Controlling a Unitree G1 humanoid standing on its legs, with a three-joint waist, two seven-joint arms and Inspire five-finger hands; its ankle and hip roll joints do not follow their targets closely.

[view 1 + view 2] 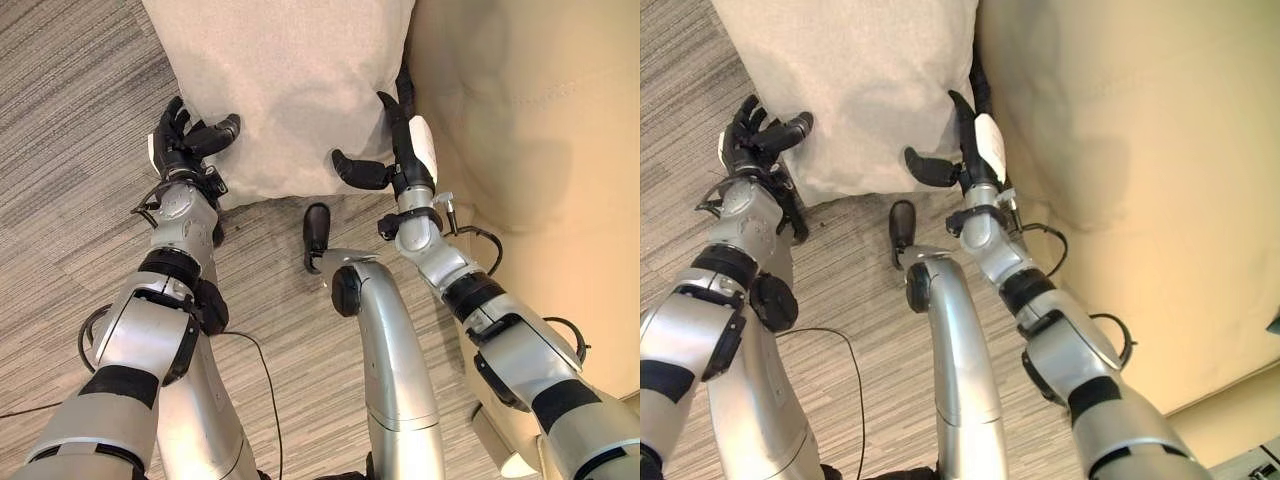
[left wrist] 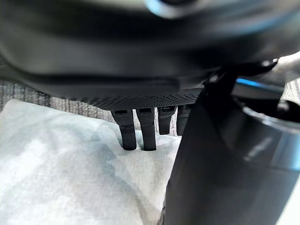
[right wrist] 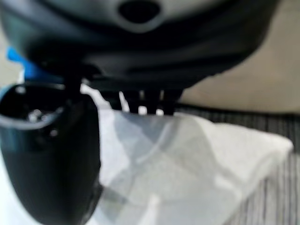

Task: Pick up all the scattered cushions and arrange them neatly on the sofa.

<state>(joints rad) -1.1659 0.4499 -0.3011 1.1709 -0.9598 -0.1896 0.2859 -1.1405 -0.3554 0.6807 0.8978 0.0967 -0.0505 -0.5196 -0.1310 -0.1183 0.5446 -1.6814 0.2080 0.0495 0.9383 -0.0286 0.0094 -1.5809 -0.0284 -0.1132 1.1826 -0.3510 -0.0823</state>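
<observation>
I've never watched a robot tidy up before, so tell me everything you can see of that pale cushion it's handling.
The cushion is a large, soft, beige pillow of plain woven-looking fabric, with no pattern and a rounded lower edge. It sits over the striped grey carpet, right beside the cream sofa; whether it rests on the floor or is lifted cannot be told. The left hand is closing on its left edge with spread fingers, and the right hand is closing on its right lower corner, thumb underneath.

the cushion is plain pale beige; the sofa a warmer tan-cream; the carpet grey-brown with fine streaked stripes; both hands dark, the right hand bearing a white cover on its back.
</observation>
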